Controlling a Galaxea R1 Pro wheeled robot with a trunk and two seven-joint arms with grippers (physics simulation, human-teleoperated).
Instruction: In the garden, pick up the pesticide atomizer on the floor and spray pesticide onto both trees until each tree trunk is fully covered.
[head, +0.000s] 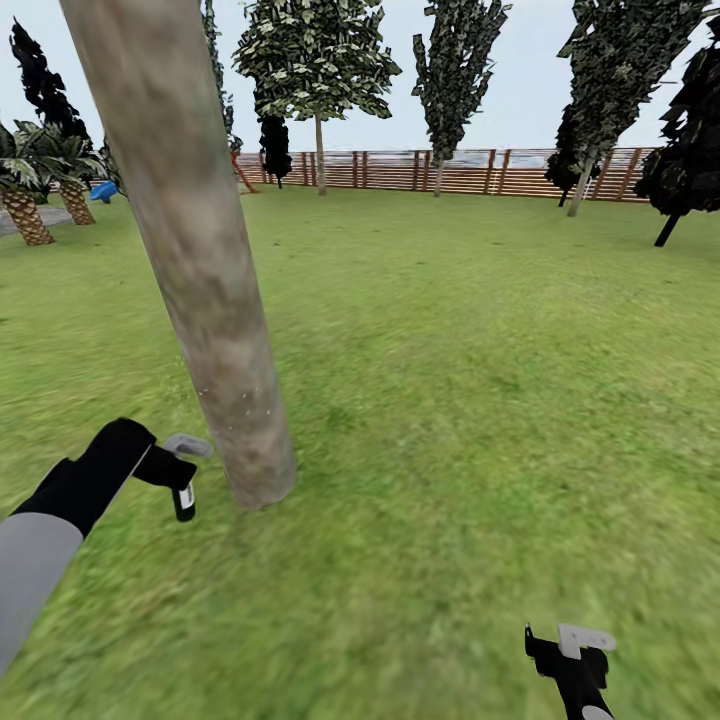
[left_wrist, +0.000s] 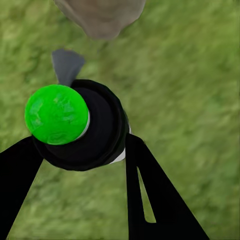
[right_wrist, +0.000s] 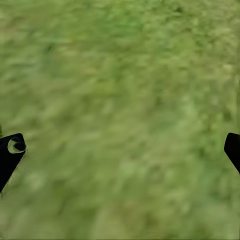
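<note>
Atomizer (left_wrist: 80, 127) (green-capped) in left gripper (head: 180, 475)

The tree trunk (head: 200, 270), left of centre in the head view, looked matt and smooth, its bark pale grey-brown and blotchy. The lawn (head: 480, 400) was a soft, blurred green without shine. The fence (head: 450, 170) along the top was brown slatted wood. In the left wrist view the atomizer (left_wrist: 80, 125) looked like smooth plastic, black with a bright green knob.
</note>
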